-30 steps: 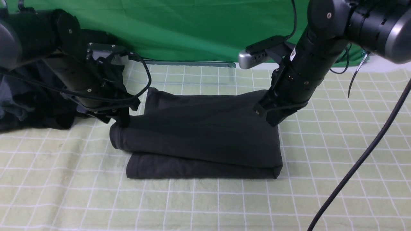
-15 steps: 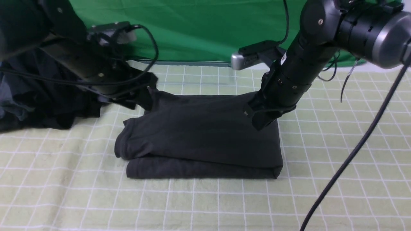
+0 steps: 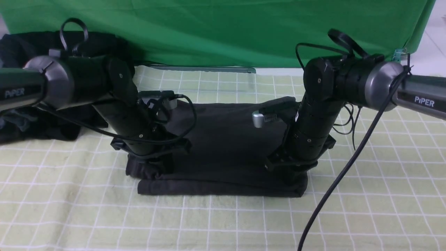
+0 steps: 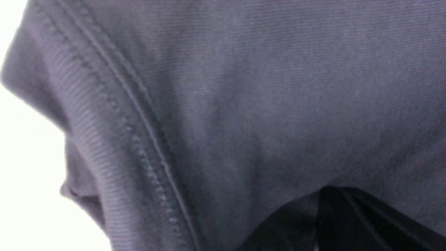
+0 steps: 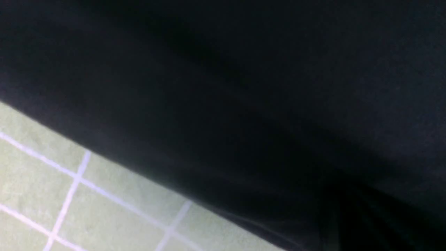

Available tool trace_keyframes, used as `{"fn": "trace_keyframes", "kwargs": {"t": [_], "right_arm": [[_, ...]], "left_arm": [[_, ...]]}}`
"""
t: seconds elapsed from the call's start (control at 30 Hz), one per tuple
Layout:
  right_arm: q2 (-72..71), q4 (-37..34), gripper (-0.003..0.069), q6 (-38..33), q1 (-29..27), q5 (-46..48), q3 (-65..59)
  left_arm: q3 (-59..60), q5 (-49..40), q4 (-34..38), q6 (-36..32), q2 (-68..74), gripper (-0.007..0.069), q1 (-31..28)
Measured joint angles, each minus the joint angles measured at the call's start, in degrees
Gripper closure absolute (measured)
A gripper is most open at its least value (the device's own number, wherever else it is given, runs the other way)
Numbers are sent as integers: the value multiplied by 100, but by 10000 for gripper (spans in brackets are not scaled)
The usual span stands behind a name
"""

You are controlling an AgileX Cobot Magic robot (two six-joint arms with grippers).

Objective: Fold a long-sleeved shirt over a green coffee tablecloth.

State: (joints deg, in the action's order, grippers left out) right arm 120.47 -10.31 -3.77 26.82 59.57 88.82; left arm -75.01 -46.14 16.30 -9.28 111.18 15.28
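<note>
Pale yellow-green, the one checked tablecloth (image 3: 223, 223) fills my front view, with one plain green backdrop (image 3: 216, 31) behind it. One folded charcoal long-sleeved shirt (image 3: 226, 139) lies on its middle, and one dark clothes bundle (image 3: 21, 129) sits at far left. My two arms press down: left gripper (image 3: 156, 167) clenched on the shirt's left edge, right gripper (image 3: 292, 174) clenched on its right front corner.

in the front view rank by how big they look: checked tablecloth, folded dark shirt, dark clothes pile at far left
1. checked tablecloth, spanning the whole width
2. folded dark shirt
3. dark clothes pile; smallest as seen, though the left arm and the picture's edge hide part of it
</note>
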Motion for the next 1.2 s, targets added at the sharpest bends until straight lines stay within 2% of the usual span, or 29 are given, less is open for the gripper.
{"fn": "trace_keyframes", "kwargs": {"t": [0.27,0.4,0.67,0.87,0.93,1.07,1.2], "right_arm": [[-466,238,655,23,0,0,-114],[-1231,304,655,-5,0,-177,-114],[-1711,308,655,-22,0,-227,-114],[-1868,308,655,71,0,-190,-114],[-1961,308,655,122,0,-152,-114],[-2024,314,655,112,0,164,-114],[-2024,326,655,79,0,472,-114]], "left_arm": [[-84,251,-94,97,-548,631,0],[-1026,0,-138,324,-609,631,-45],[-2742,-448,-389,353,572,631,-70],[-2985,-73,-853,348,1647,630,-70],[-3027,41,-1198,731,1889,630,-89],[-3199,49,-1383,1219,1885,629,-234],[-3262,-378,-1333,1075,1519,629,-341]]}}
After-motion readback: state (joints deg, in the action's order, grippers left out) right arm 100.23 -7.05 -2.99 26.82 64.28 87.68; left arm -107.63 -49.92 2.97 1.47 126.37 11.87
